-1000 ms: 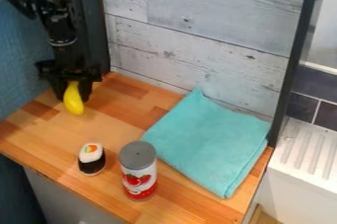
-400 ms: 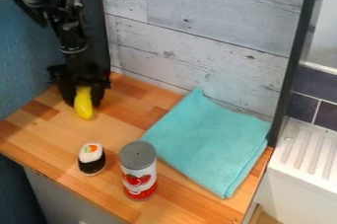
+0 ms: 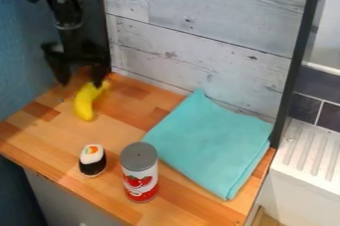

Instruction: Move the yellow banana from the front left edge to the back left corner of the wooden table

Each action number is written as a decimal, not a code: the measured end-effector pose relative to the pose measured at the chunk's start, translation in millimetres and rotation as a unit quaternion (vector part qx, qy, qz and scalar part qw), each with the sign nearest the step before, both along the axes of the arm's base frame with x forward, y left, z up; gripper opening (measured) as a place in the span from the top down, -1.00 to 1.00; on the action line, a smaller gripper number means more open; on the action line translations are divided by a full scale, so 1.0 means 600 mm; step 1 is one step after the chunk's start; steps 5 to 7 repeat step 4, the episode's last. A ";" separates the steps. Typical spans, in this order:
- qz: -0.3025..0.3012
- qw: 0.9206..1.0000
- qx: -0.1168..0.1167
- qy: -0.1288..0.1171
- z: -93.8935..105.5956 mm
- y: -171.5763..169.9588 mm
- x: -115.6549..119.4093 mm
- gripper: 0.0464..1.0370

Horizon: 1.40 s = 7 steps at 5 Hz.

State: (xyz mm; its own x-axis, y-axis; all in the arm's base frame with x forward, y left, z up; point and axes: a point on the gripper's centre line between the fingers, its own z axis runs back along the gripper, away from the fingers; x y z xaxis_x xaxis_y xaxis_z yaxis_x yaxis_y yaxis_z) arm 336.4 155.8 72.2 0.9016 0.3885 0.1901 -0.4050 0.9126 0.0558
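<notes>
Gripper: black two-finger gripper, fingers spread, grasping nothing, just above banana's far end
Banana: curved yellow banana, on light-brown wooden counter, left side
Near edge: black-and-white sushi piece beside upright grey-topped red-and-white can
Right: folded turquoise cloth

A black gripper is hanging open above a yellow banana, far left on a wooden counter; a folded turquoise cloth is lying right.
</notes>
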 end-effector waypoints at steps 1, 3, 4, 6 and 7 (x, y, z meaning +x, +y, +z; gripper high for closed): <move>-0.038 0.999 0.025 -0.004 0.054 -0.032 -0.018 -0.93; -0.173 0.980 0.026 0.095 0.118 -0.146 -0.102 -0.93; -0.207 0.974 0.014 0.089 0.136 -0.186 -0.128 -0.93; -0.207 0.974 0.014 0.089 0.136 -0.186 -0.128 -0.93; -0.207 0.974 0.014 0.089 0.136 -0.186 -0.128 -0.93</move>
